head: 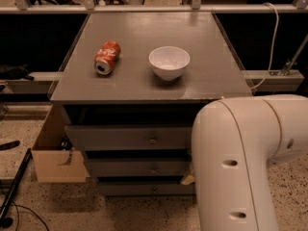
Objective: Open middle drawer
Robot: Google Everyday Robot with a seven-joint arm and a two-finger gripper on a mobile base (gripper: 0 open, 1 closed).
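Observation:
The middle drawer (130, 168) is the second of three stacked grey fronts under the grey tabletop, and it looks closed. Its small round knob (153, 170) sits at the centre. The top drawer front (120, 137) is above it and the lowest front (139, 189) below. My white arm (240, 167) fills the lower right and covers the right ends of all the drawers. Only a small beige piece of my gripper (186, 179) shows at the arm's left edge, by the right part of the middle drawer, right of the knob.
A red soda can (107, 57) lies on its side on the tabletop (211, 66), with a white bowl (169, 62) to its right. A cardboard box (55, 160) stands on the floor against the cabinet's left side. Cables lie on the floor at the left.

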